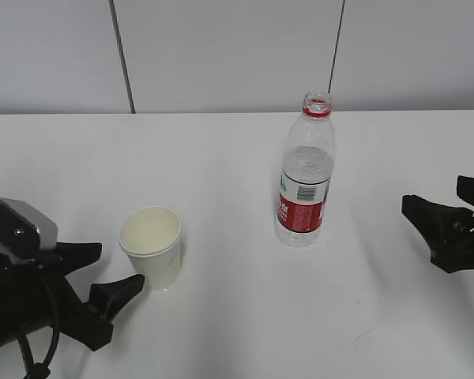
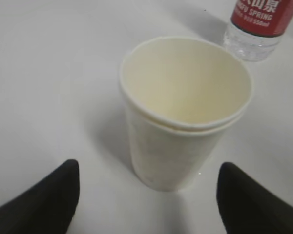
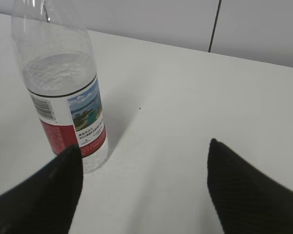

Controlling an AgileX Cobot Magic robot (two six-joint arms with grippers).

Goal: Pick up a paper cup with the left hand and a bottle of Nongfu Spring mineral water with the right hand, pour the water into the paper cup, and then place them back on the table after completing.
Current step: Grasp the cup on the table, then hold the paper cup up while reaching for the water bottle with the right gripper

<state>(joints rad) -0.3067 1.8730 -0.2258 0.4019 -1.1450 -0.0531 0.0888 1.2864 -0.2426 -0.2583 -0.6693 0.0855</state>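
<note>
A white paper cup (image 1: 151, 246) stands upright on the white table (image 1: 221, 158), left of centre. It fills the left wrist view (image 2: 183, 112) and looks like two nested cups; no water shows inside. My left gripper (image 1: 110, 272) is open just left of the cup, not touching it; its fingertips (image 2: 49, 195) flank the cup's base. The uncapped Nongfu Spring bottle (image 1: 306, 174), red label, about two-thirds full of clear water, stands at centre right. My right gripper (image 1: 442, 217) is open, well to the right of the bottle (image 3: 63, 87).
A grey panelled wall (image 1: 221, 47) with dark seams runs behind the table. A few faint scuff marks (image 1: 363, 335) show at the front right of the tabletop.
</note>
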